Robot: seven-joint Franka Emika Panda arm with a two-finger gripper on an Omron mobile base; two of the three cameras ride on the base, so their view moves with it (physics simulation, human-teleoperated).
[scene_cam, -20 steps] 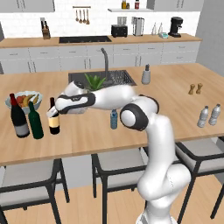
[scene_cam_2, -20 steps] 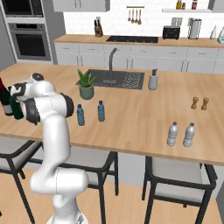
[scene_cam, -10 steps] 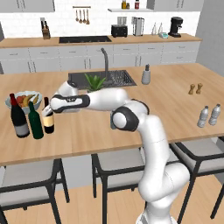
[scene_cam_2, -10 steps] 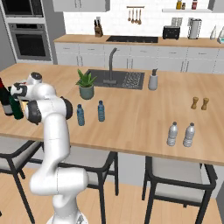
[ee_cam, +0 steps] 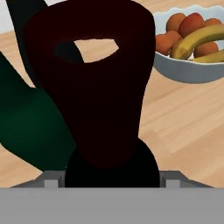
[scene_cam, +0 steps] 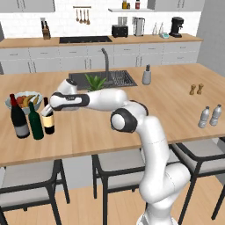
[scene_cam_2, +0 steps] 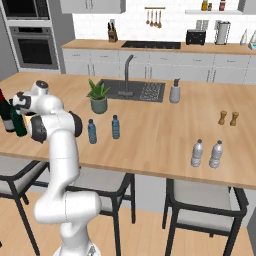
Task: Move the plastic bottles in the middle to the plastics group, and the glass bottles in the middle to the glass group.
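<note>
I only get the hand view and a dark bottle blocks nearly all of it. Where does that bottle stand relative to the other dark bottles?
Observer: In the left base view the gripper grips the neck of the yellow-labelled wine bottle, which stands upright right beside the green bottle.
Operator: What is beyond the green one?
Observer: The big wine bottle, at the far end of that row from the gripper.
Operator: Any blue bottles mid-counter?
Observer: Yes, two blue bottles stand near the plant in the right base view.
</note>
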